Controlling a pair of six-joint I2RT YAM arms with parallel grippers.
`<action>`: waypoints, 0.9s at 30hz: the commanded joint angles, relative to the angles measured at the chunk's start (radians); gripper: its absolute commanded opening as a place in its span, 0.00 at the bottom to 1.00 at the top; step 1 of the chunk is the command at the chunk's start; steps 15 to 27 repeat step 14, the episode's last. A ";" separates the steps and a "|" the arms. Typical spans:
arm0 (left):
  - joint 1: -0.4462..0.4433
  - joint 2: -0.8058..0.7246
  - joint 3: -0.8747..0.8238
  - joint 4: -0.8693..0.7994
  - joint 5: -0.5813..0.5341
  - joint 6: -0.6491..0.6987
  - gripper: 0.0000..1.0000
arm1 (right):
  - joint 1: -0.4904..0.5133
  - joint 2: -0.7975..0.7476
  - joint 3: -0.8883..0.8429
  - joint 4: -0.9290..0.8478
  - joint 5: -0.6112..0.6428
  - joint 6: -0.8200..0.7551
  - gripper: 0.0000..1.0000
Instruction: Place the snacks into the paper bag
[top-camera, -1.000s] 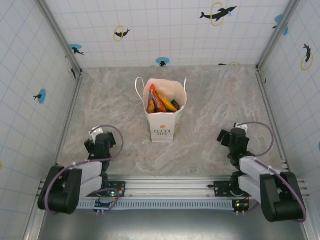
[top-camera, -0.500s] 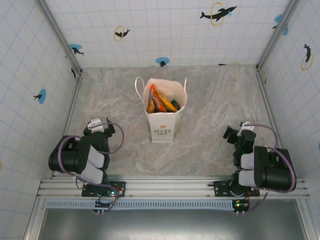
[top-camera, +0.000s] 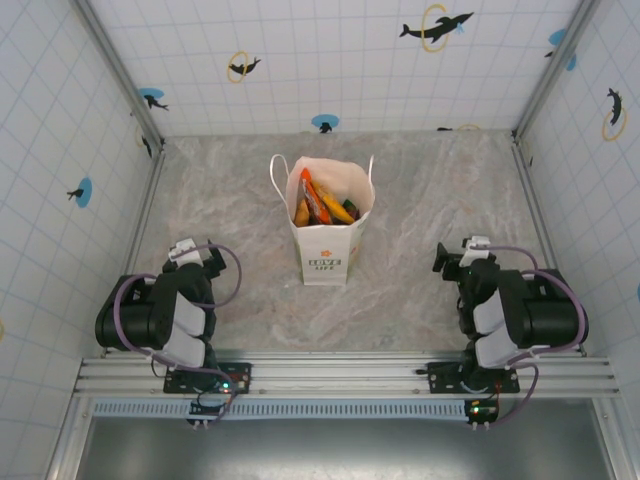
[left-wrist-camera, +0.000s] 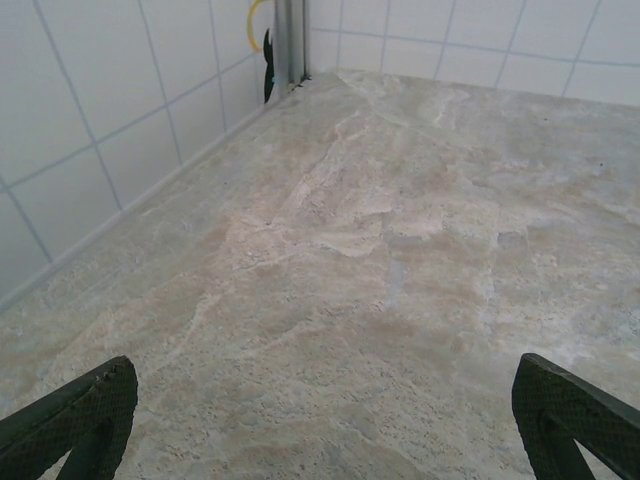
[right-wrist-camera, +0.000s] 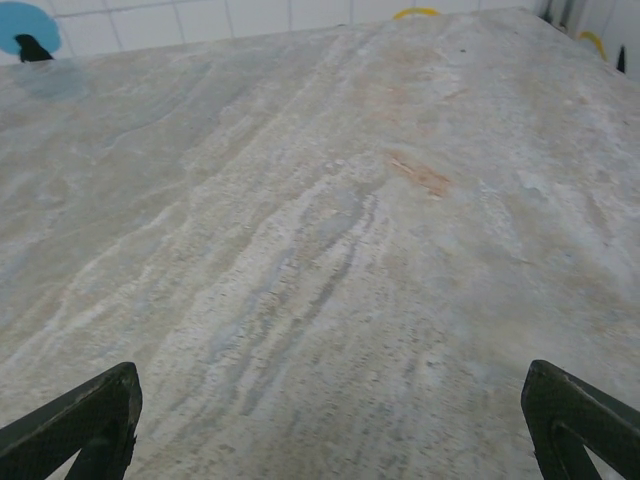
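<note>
The white paper bag (top-camera: 326, 243) stands upright in the middle of the marble table, its mouth open. Several snacks (top-camera: 321, 204), orange, yellow and green packets, lie inside it. My left gripper (top-camera: 197, 257) sits low at the near left, well apart from the bag. It is open, with bare table between its fingers (left-wrist-camera: 78, 418) in the left wrist view, where the left gripper (left-wrist-camera: 322, 400) spans the frame. My right gripper (top-camera: 456, 260) rests at the near right, also open and empty. The right gripper (right-wrist-camera: 330, 400) shows black fingertips (right-wrist-camera: 578, 412) wide apart over marble.
Tiled walls with dolphin stickers close the table (top-camera: 430, 190) on three sides. Metal corner posts (top-camera: 148, 135) stand at the back corners. The arms' mounting rail (top-camera: 330, 375) runs along the near edge.
Both arms have folded back over their bases, the grippers rising a little and moving away from the front edge. The bag and the snacks in it have stayed put. Both grippers stayed open.
</note>
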 joint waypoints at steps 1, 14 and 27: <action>-0.006 -0.011 -0.030 -0.007 0.010 -0.020 0.98 | -0.005 0.005 -0.016 0.021 0.027 -0.009 1.00; -0.006 -0.010 -0.029 -0.005 0.021 -0.017 0.98 | -0.019 -0.004 -0.011 -0.004 0.001 0.005 1.00; -0.006 -0.010 -0.029 -0.005 0.021 -0.017 0.98 | -0.019 -0.004 -0.011 -0.004 0.001 0.005 1.00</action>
